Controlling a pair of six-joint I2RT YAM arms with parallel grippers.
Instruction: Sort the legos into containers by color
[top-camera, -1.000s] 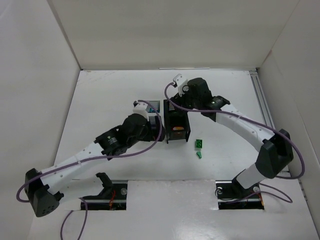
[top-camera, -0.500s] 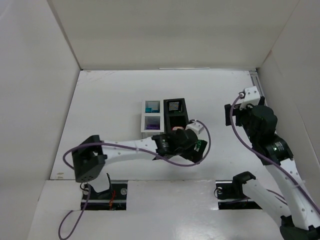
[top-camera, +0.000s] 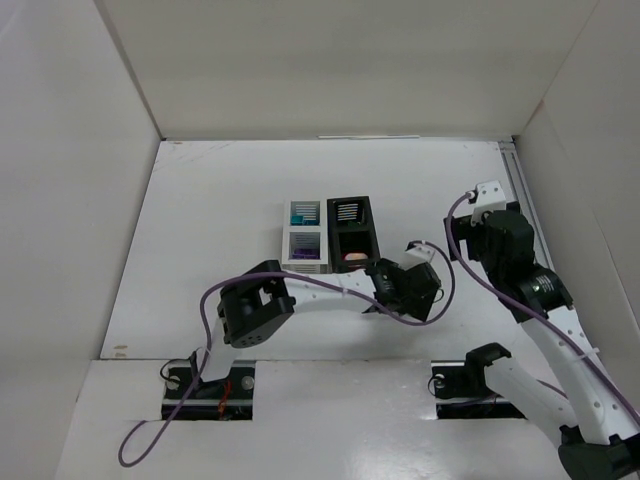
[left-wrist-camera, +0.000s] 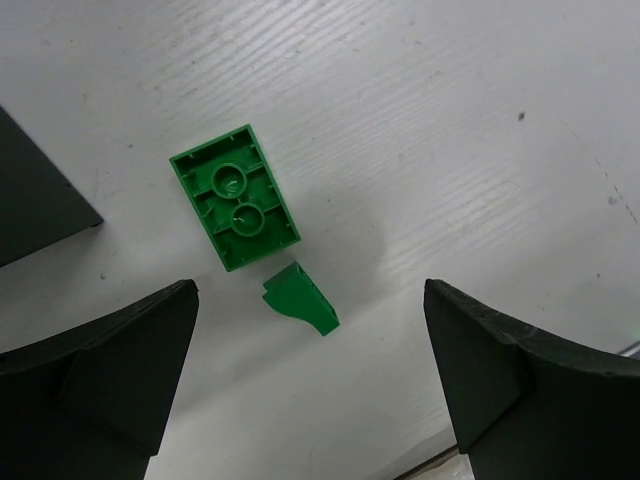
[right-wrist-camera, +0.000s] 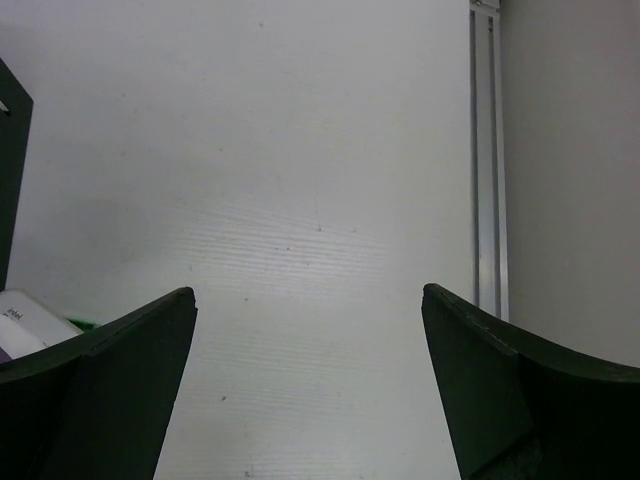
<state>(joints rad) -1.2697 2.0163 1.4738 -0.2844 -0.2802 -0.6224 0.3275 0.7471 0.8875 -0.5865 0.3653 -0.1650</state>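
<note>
A green brick (left-wrist-camera: 235, 197) and a small green wedge (left-wrist-camera: 300, 302) lie just beside each other on the table (left-wrist-camera: 480, 120), right of the bins (top-camera: 285, 246). The left gripper (left-wrist-camera: 310, 292) hangs over them, jaws spread wide astride the wedge, likely to pick it. The right gripper (right-wrist-camera: 310, 295), also spread and empty, hovers farther right, out of the way.

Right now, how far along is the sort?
Mostly done. Teal sits in the back white bin, purple in the front white bin, a red piece in the front black bin. In hand: left gripper open above a green brick and a green wedge on the table. Left: bin both; no other loose pieces show. Right gripper open, empty.
</note>
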